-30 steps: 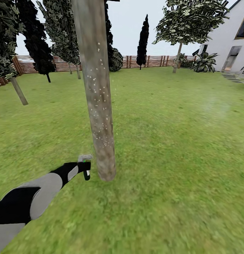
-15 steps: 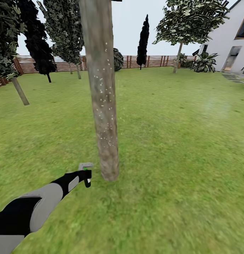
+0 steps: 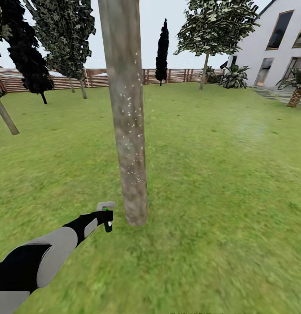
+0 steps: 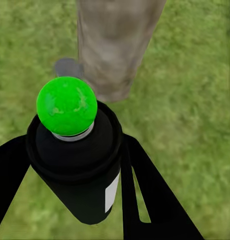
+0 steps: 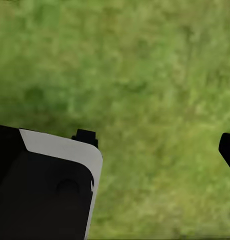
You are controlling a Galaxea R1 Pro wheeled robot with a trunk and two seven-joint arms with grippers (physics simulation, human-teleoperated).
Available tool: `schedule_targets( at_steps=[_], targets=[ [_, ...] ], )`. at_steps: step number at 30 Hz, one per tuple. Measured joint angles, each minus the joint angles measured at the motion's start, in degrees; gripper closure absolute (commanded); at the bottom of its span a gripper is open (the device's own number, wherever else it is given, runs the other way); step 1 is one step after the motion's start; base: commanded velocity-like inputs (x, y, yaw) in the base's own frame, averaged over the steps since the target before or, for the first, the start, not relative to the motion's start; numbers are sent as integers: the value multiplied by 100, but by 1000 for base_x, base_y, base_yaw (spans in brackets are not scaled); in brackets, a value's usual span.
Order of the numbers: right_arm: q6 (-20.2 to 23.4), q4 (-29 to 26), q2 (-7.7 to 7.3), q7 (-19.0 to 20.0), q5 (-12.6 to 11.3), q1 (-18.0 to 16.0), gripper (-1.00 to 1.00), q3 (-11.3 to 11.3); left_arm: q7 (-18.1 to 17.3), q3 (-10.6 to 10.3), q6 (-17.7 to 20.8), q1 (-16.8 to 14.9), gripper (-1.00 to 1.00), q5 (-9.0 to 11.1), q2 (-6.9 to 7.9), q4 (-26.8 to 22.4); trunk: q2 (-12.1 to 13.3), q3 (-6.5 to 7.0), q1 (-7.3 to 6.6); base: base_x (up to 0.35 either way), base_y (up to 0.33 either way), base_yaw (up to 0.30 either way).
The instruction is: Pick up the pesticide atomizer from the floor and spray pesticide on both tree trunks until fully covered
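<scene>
left gripper [image 4: 80, 200]: closed around sprayer [image 4: 75, 155], green cap up | trunk [image 3: 126, 122] just ahead of fingers, nozzle probably aimed low at bark | white specks on trunk, likely spray | right gripper [image 5: 159, 145]: fingers spread, empty, above grass [image 5: 144, 60]
</scene>
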Motion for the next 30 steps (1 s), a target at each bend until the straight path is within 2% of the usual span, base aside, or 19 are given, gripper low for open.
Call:
schedule_targets(
  at_steps=[19,25,30],
  targets=[
    [0,0,0,0,0,1,-100,-7,-1,1,9,1,100,0,0,0,0,0,1,-7,350,-297],
    [2,0,0,0,1,-1,-100,-7,-1,0,9,3,100,0,1,-1,0,0,1,-78,350,-120],
    [0,0,0,0,0,3,-100,-7,0,0,9,1,100,0,0,0,0,0,1,-87,350,-258]
  ],
)
